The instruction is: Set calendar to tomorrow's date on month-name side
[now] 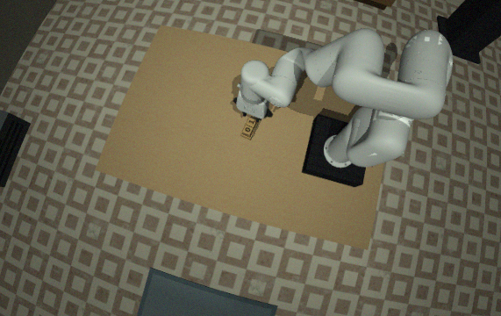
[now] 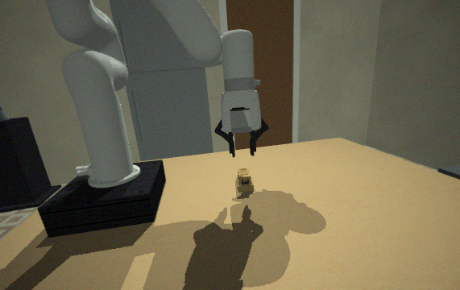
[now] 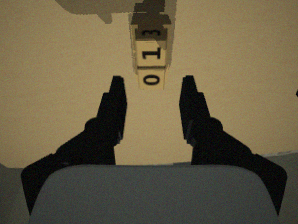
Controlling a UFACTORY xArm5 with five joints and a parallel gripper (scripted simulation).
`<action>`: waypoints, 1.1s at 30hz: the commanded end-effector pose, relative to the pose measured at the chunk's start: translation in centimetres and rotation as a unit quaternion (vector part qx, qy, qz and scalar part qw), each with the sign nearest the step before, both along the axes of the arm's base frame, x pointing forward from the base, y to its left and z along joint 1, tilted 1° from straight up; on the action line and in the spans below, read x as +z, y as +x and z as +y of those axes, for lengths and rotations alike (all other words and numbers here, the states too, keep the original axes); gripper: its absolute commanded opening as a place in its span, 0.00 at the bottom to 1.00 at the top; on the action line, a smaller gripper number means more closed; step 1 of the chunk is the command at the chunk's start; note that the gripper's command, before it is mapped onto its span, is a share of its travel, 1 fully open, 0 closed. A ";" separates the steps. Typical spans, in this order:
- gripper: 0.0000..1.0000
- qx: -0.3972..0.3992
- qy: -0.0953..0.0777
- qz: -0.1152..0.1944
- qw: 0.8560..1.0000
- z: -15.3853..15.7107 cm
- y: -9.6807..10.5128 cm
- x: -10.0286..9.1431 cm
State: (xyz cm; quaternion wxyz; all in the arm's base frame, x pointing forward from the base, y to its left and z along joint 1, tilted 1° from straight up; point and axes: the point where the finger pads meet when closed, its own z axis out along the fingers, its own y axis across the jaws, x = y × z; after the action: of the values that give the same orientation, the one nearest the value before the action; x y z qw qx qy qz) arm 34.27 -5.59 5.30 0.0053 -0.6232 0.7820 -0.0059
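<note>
Near the middle of the table [image 1: 180, 175], the calendar [image 1: 248, 128] sits flat: a small tray carrying two cubes side by side. From above their top faces read 0 and 1, and the wrist view shows a 3 on one end face. The gripper [image 2: 242, 152] hangs straight above it, pointing down, well clear of the cubes [image 3: 149, 52]. Its dark fingers stand about half parted, with only air between them, grasping nothing. In the wrist view the calendar lies beyond the fingertips, roughly centred in the gap between them. The arm rises from a black base [image 1: 316, 127] at the table's edge, and its shadow falls across the table beside the calendar.
</note>
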 end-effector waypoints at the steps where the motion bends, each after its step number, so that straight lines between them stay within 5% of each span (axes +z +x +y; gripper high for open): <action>1: 0.49 0.000 0.000 -0.002 1.000 0.0 0.1 0.1; 33: 0.49 0.000 0.000 -0.001 1.000 -0.1 0.2 -2.7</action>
State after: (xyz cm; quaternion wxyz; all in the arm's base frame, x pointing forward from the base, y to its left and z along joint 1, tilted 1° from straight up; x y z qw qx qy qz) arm 34.30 -5.63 3.06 0.0054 -0.6232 0.7821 -0.0060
